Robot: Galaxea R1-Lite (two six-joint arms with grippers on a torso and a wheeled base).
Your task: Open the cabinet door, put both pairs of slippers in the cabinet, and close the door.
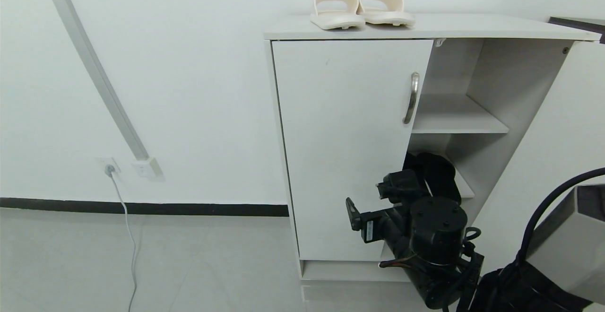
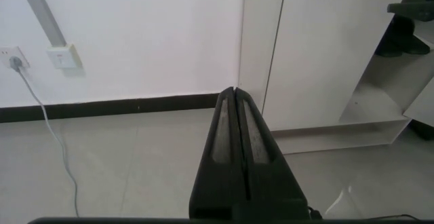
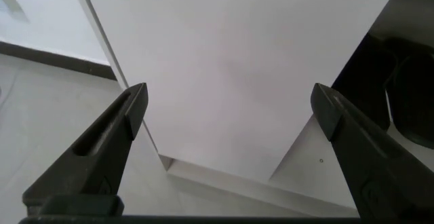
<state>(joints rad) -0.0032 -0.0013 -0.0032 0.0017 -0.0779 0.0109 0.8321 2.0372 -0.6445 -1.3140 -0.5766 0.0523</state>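
One boxy white cabinet; two moulded cream slippers on top, two black slippers inside. Right pincer gaping, empty; left pincer closed, empty.

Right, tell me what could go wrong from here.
1. The cream slippers sit at the front edge of the cabinet top; a clumsy grab could push them off onto the floor.
2. The open right claw hangs close to the closed left door; rising from there, it might scrape the door or snag its handle.
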